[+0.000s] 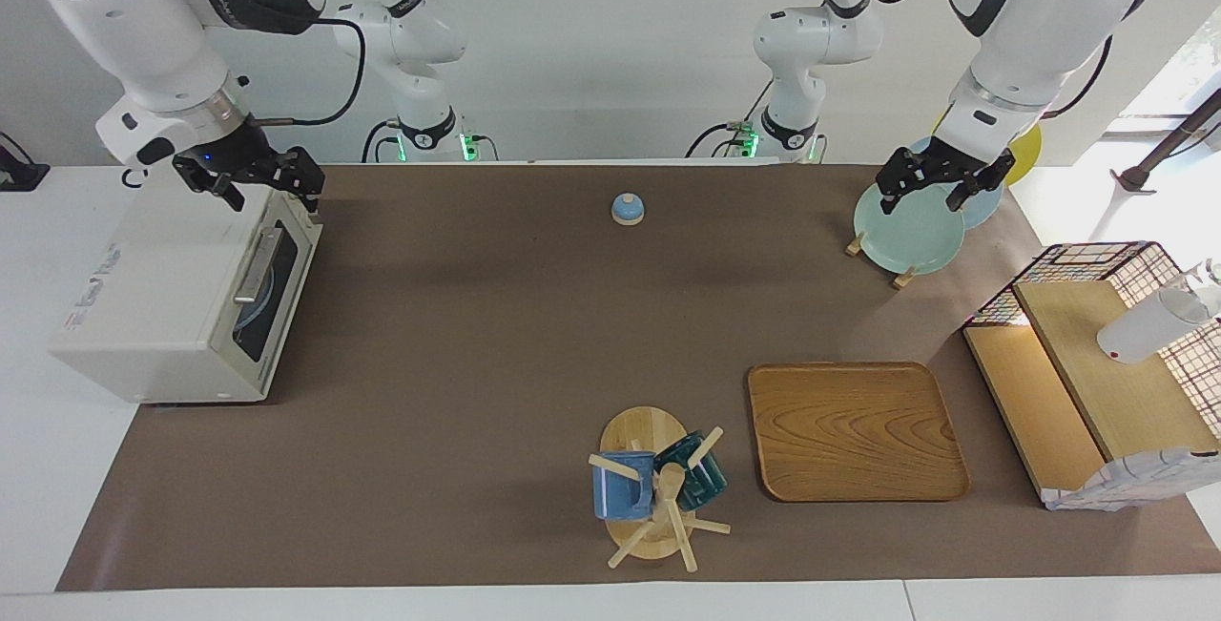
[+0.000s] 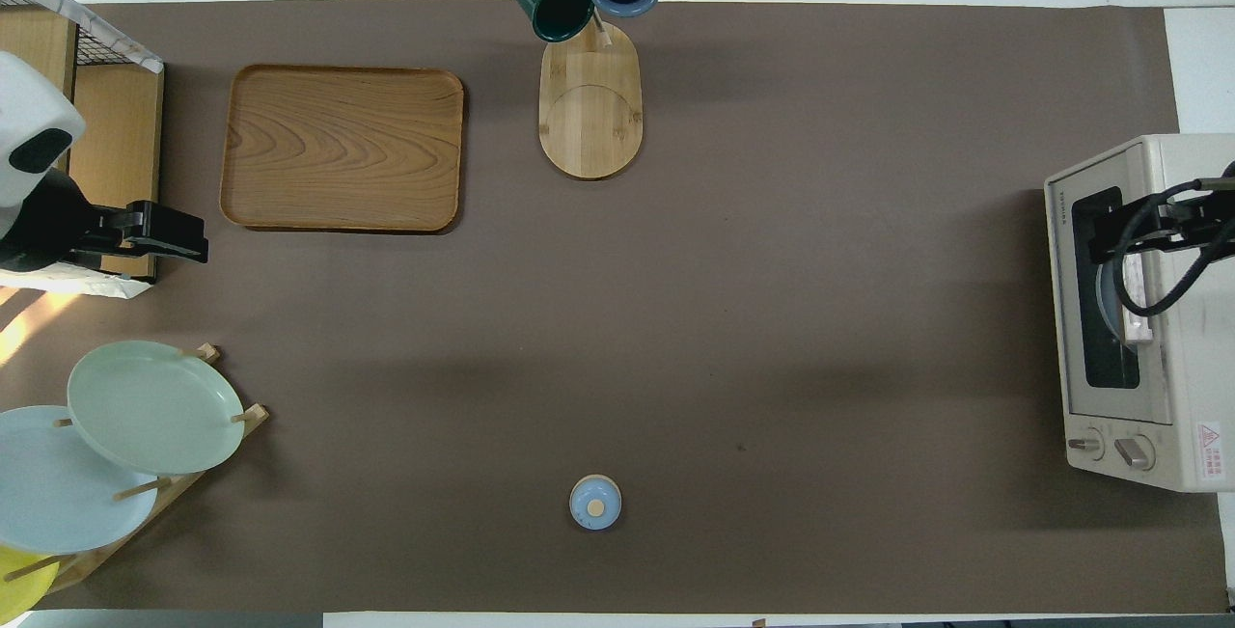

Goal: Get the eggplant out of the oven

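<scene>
The off-white oven stands at the right arm's end of the table, its glass door closed. Through the window I make out only the pale rim of a plate. The eggplant is hidden. My right gripper hangs open and empty over the oven's top, toward the end away from the robots, just above the door's upper edge. In the overhead view it covers part of the oven. My left gripper waits open and empty beyond the plate rack, at the left arm's end.
A rack of pale plates stands nearer the robots than the left gripper. A wire-and-wood shelf is at that end too. A wooden tray and a mug tree lie farther from the robots. A small blue bell sits near the robots.
</scene>
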Controlling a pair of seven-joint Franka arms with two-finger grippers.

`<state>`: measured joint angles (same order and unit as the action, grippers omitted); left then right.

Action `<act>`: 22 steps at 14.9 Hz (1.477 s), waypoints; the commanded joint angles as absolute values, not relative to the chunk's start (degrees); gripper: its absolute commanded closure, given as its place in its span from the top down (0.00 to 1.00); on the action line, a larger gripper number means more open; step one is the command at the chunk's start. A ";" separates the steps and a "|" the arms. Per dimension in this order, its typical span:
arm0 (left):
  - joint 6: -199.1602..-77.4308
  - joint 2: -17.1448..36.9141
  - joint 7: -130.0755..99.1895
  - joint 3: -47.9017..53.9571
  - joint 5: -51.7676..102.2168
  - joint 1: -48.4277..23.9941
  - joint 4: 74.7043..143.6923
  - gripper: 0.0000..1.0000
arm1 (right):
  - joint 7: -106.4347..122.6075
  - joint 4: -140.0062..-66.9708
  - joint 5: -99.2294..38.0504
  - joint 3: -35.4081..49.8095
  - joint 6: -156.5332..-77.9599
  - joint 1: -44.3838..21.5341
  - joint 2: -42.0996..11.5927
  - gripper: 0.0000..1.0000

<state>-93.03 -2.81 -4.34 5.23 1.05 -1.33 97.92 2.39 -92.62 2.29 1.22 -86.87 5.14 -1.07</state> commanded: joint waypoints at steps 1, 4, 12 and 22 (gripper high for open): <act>-92.90 -3.87 -3.69 5.54 1.76 -0.70 98.96 1.00 | 1.23 -92.99 0.79 1.14 -86.57 5.27 -0.26 1.00; -92.90 -3.87 -3.69 5.54 1.76 -0.70 98.96 1.00 | 1.49 -92.99 0.79 1.23 -86.75 5.19 -0.35 1.00; -92.90 -3.87 -3.69 5.54 1.76 -0.70 98.96 1.00 | 1.67 -94.22 0.79 1.23 -87.97 5.19 0.09 0.58; -92.90 -3.87 -3.69 5.54 1.76 -0.70 98.96 1.00 | 1.67 -109.22 1.93 0.88 -101.84 7.38 5.79 0.00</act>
<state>-93.03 -2.81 -4.34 5.23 1.05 -1.33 97.92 2.38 -101.20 2.29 0.76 -96.28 5.97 1.56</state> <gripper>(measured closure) 0.000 0.974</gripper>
